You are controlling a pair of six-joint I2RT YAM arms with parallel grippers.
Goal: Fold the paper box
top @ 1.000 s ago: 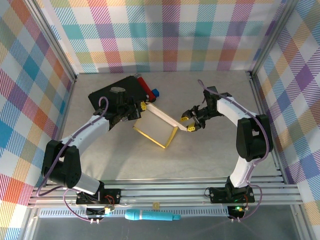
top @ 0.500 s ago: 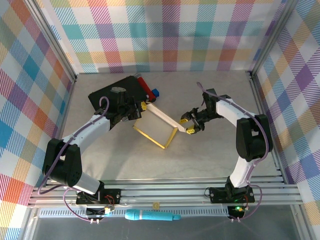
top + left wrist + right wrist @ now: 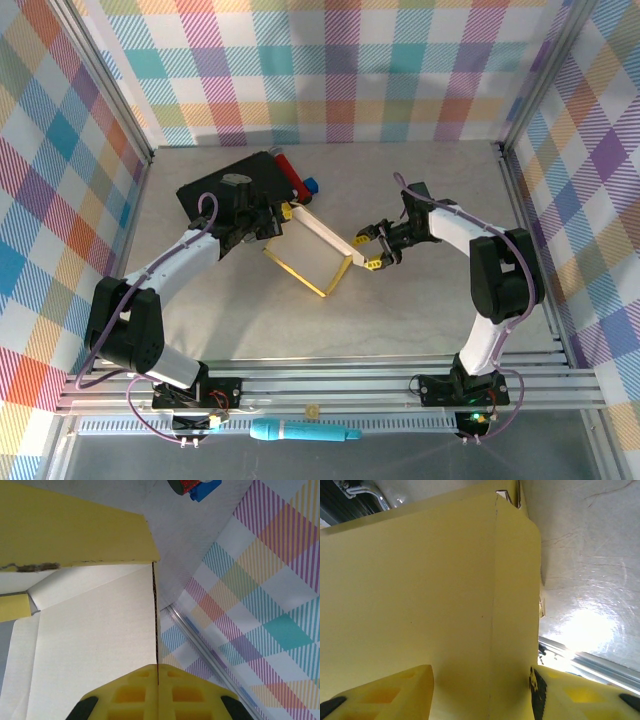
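**Box pinned at one end, right hand spread at the other**

The paper box [image 3: 322, 230] sits near the middle of the table [image 3: 420, 320], half raised into an open sleeve. Its long pale panel runs on a slant, from beside the black case [image 3: 225, 190] at the far left down toward the near right.

The left gripper [image 3: 283, 213] has the far-left end. Its wrist camera shows the thin cardboard edge running straight into the seam of its two yellow fingers [image 3: 130, 695], which are clamped tight on it. That end is anchored.

The right gripper [image 3: 368, 251] stands at the opposite end, just beside the box's near-right corner. Its jaws are spread. From its own camera the yellow face of the box [image 3: 420, 580] spans the gap between the two fingers [image 3: 385, 690], with a crease running upright toward the right-hand one. From here I can't tell whether either finger is touching the cardboard, though nothing looks pinched.

So the box lies to the left of the right gripper, stretched lengthwise between the two arms. With the left busy holding, the right is the free one and already at the corner. To my eye the coming move is its job: pressing or folding that near-right end against the anchored panel.
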